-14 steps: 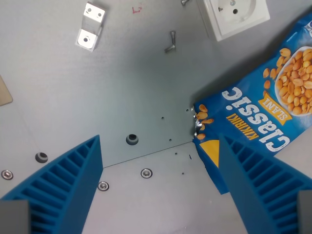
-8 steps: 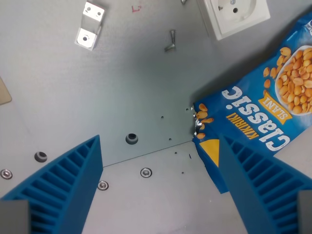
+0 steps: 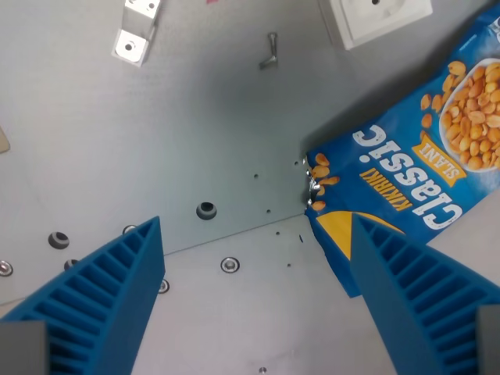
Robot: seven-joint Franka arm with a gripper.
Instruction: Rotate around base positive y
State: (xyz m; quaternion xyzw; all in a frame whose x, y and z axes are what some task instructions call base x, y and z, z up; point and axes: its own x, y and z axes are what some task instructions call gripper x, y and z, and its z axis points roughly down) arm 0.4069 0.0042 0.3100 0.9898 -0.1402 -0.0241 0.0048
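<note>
Below my end effector, fingers spread apart and empty, the whole surface has slid upward in frame. I read that as the wrist tilting, so rotation has begun; the peanut bag lies at the wrist view's right, untouched.

Lab bench: bolted metal plate

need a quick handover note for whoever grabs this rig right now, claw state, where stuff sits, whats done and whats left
Claw: open, holding nothing, its blue fingers hanging above the metal table.
Peanut bag: lying flat on the wrist view's right, its corner under the finger on that side; whether they touch cannot be told.
White socket, metal bracket and a loose screw lie along the top edge.
Done: the view has shifted since a moment ago, so the rotation is under way.
Left: how much rotation remains cannot be told.
</note>
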